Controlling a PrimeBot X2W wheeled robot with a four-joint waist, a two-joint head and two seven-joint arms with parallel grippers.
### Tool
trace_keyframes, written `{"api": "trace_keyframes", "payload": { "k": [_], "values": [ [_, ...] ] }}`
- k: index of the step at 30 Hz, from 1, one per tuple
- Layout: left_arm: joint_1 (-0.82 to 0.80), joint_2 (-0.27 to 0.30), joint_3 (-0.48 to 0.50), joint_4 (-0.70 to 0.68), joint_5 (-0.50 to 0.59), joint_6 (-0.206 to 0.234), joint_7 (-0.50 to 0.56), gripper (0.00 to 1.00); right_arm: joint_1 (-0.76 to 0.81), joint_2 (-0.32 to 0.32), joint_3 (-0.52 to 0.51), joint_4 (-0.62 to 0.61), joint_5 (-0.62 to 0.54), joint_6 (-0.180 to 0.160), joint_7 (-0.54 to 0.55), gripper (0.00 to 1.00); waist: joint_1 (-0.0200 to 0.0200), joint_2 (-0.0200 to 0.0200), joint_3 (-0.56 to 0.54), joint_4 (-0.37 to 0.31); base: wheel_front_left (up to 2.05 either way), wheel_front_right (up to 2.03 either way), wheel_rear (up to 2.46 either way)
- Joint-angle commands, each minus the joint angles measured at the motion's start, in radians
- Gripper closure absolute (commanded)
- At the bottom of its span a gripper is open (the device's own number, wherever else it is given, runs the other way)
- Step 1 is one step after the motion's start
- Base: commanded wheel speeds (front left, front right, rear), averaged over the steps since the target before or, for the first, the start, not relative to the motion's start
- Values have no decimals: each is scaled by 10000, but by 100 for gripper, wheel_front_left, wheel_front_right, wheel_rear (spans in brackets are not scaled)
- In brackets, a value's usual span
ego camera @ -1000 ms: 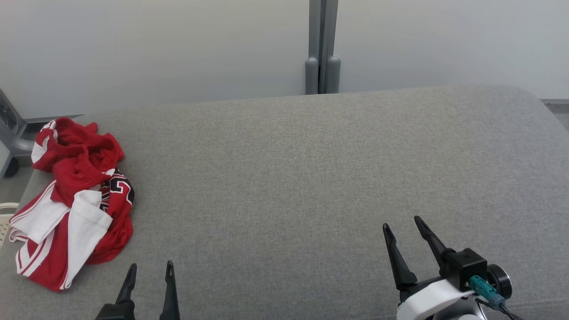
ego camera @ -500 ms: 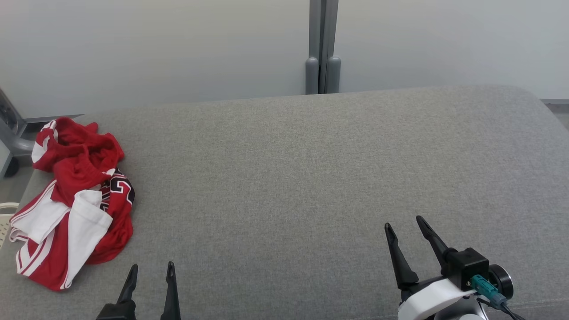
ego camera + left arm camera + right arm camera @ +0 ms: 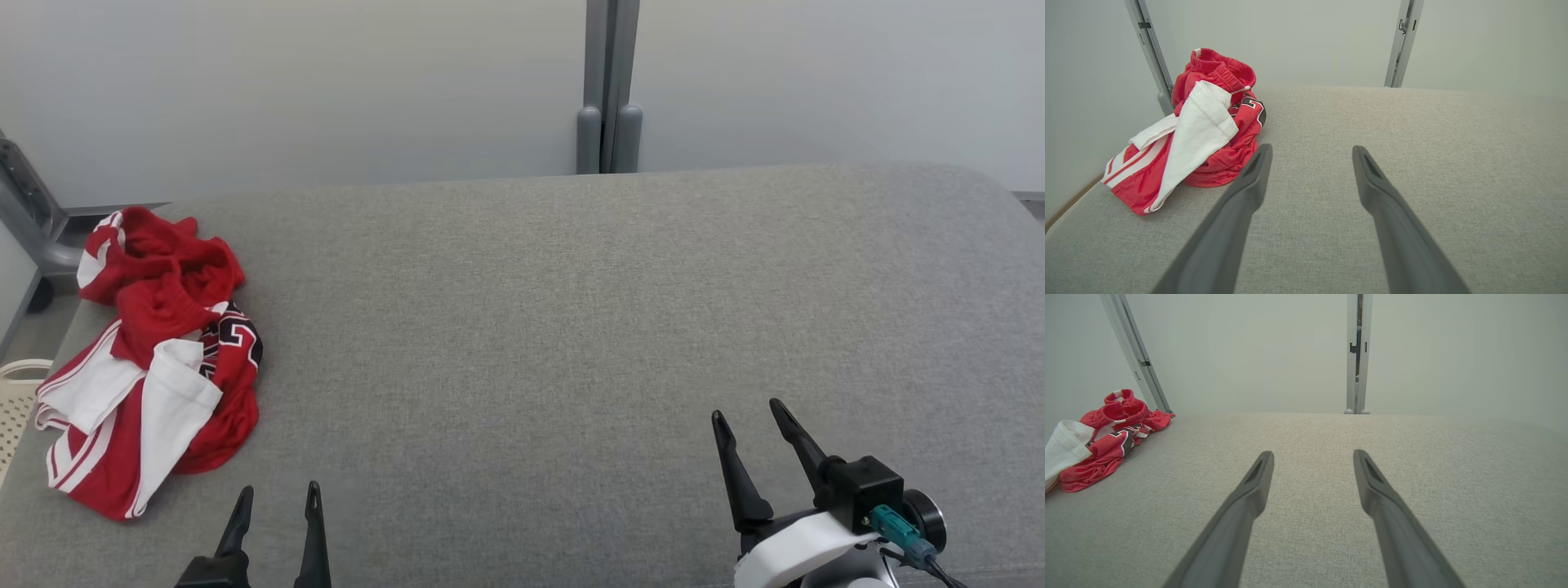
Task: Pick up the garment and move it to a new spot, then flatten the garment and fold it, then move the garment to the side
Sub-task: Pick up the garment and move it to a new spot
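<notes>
The garment (image 3: 155, 359) is a crumpled heap of red and white cloth with black lettering, lying at the left end of the grey padded surface (image 3: 571, 327). Seen from the left wrist, the garment (image 3: 1200, 130) lies ahead and to the left of the fingers. My left gripper (image 3: 277, 494) stands open near the front edge, a little right of the heap, with nothing between its fingers; in its own view the left gripper (image 3: 1310, 151) is over bare fabric. My right gripper (image 3: 747, 412) is open at the front right, far from the garment (image 3: 1102, 441), and the right gripper (image 3: 1312, 455) is empty.
A pale wall with a grey vertical post (image 3: 608, 82) runs behind the surface. A grey frame leg (image 3: 33, 220) and a pale basket edge (image 3: 20, 392) sit beyond the left end. The padded surface has rounded corners at the right.
The scene in the head picture has shifted a little to the right, so the camera moved. Garment and both grippers keep their places.
</notes>
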Motion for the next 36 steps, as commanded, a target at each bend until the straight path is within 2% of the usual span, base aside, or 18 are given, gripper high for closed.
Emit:
{"api": "trace_keyframes", "payload": {
  "k": [1, 4, 8, 10, 16, 21, 29, 36],
  "values": [
    [-81, 77, -3, -17, -76, 51, 18, 0, -15, -34, 14, 13, 78, 4, -44, 0, 0, 0, -2, 215, 0, 0, 0],
    [-142, 116, -15, -56, -61, 74, 44, 0, 11, -34, 19, 18, 94, 2, -44, 0, 0, 0, -4, 563, 0, 0, 0],
    [-190, 213, 0, -133, -70, 126, 88, 0, 37, -32, 16, 10, 129, 2, -43, 0, 0, 0, 3, 1409, 0, 0, 0],
    [-169, 236, 32, -146, -90, 157, 92, 0, 26, -32, 52, 11, 141, 2, -43, 0, 0, 0, 3, 1579, 0, 0, 0],
    [-78, 330, 86, -249, -151, 236, 149, 0, -48, -32, 57, 11, 219, 2, -43, 0, 0, 0, 1, 2662, 0, 0, 0],
    [38, 398, 152, -328, -255, 280, 208, 0, -82, -34, 100, 45, 203, 2, -43, 0, 0, 0, -25, 3284, 0, 0, 0],
    [-112, 501, 176, -384, -361, 303, 293, 0, -119, -35, 114, 37, 196, 2, -42, 0, 0, 0, 17, 3562, 0, 0, 0],
    [-474, 602, 310, -376, -580, 339, 527, 0, -101, -39, 35, 70, 121, 2, -42, 0, 0, 0, 148, 3128, 0, 0, 0]
  ]
}}
